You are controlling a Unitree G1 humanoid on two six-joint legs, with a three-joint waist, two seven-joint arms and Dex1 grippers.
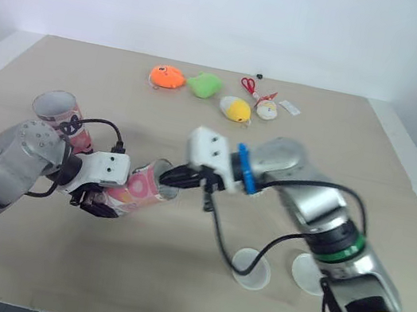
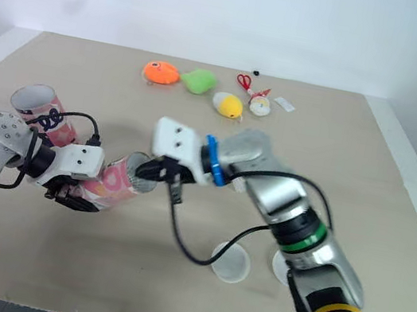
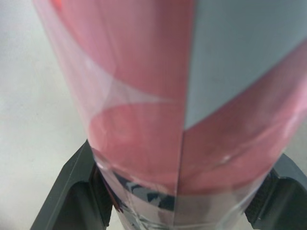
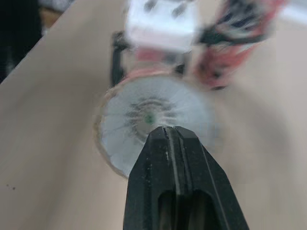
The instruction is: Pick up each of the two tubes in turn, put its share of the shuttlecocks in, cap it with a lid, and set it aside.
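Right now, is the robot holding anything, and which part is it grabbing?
The left gripper clamps the pink tube by its sides, near the end away from its open mouth. The right gripper, shut, holds nothing.

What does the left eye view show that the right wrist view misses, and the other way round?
Left eye view: two round lids on the table, with toys at its far edge. Right wrist view: the pale walls inside the mouth of the pink tube. Both: that tube held in the left tool, the shut right tool at its mouth, and the second tube.
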